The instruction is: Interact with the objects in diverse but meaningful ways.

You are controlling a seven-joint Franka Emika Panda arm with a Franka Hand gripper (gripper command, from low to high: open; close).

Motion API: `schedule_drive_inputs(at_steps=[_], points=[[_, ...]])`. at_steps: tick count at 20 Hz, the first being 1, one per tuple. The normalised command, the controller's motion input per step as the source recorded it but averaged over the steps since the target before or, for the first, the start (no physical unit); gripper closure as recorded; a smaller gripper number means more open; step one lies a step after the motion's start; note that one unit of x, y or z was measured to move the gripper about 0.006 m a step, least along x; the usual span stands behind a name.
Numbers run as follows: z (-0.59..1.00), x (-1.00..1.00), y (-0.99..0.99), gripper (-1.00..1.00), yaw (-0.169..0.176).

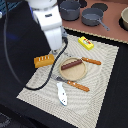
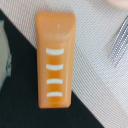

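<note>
Placemat [image 1: 100, 75] covers worktop, arm above its far edge. Bread loaf [image 2: 55, 60] lies at mat edge, directly under wrist camera. Judged rigid, light, smooth plastic; grip across narrow sides, mid-length. Gripper open.

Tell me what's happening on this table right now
A Franka arm hangs over a checked placemat, above an orange scored bread loaf at the mat's edge on the exterior view's left. The wrist view looks straight down on that loaf; one finger shows at the left edge, and nothing looks gripped. A dark brown sausage lies on a tan plate, a yellow carton and a white-grey fish lie on the mat.
</note>
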Motion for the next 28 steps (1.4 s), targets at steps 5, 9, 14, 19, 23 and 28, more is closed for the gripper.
schedule_drive_inputs(at_steps=[5,9,14,19,23,28], points=[[0.41,0.97,-0.07,-1.0,-0.053],[0.38,0.96,-0.11,-1.0,-0.062],[0.16,0.87,-0.09,-1.0,-0.062],[-0.12,0.59,-0.05,-1.0,-0.066],[-0.23,0.39,0.0,-1.0,-0.037],[-0.2,0.29,0.03,-1.0,-0.017]])
